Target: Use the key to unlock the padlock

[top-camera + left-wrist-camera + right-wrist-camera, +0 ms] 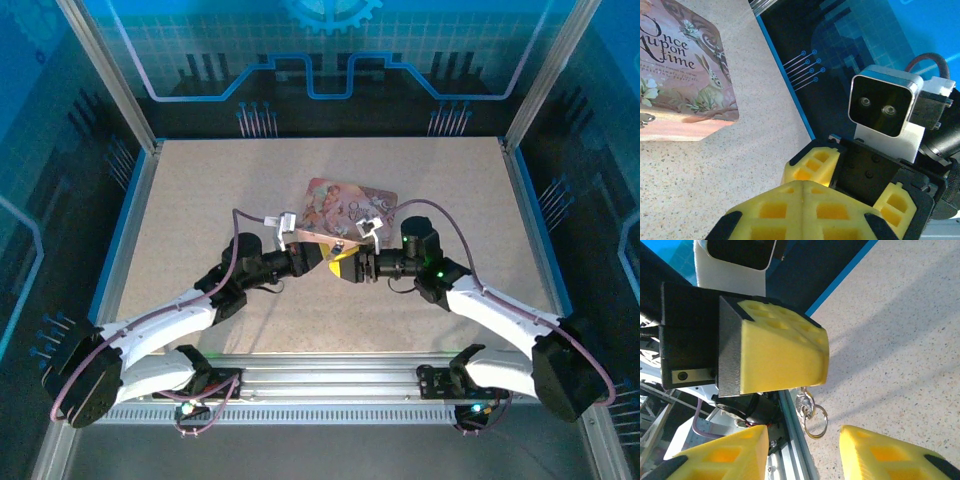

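Observation:
My left gripper [330, 262] and right gripper [352, 268] meet tip to tip over the middle of the table, just in front of the pink box. In the right wrist view the left gripper's yellow fingers [785, 357] are pressed shut. The key [804, 402] and its split ring [816, 424] dangle from under their tip. Part of the key is hidden between those pads. My right gripper [805, 440] stands open just short of the key, touching nothing. The left wrist view has the shut left gripper [807, 187] right against a right finger [812, 162].
The pink cartoon-printed box [345, 205] [680, 65] lies flat just behind both grippers. The speckled table [200, 220] has free room left and right. An aluminium rail [330, 375] runs along the near edge, and blue panels wall in the cell.

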Available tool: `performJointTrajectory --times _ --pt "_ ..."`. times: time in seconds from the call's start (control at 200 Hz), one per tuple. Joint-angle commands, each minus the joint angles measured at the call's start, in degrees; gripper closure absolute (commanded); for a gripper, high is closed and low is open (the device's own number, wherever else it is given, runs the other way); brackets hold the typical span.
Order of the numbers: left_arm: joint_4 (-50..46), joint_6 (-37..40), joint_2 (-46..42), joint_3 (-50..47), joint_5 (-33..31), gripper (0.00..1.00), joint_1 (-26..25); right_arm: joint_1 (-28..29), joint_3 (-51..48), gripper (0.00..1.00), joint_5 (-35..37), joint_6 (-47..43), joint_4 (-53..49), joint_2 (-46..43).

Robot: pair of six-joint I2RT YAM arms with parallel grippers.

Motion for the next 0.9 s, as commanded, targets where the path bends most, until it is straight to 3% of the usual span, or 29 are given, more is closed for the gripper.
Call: performJointTrajectory --times 0.0,0.49,0.895 --pt "2.36 1.68 -0.3 0.44 1.2 1.0 0.13 0.74 1.85 0.58 -0.9 0.82 2.56 0.54" --pt "2.46 1.7 0.48 0.64 1.59 1.0 0.17 1.02 2.8 0.67 -0.5 2.54 4.15 2.02" --pt "2.64 1.57 0.58 0.66 1.55 1.0 0.13 1.04 3.09 0.81 -0.48 2.7 3.56 3.15"
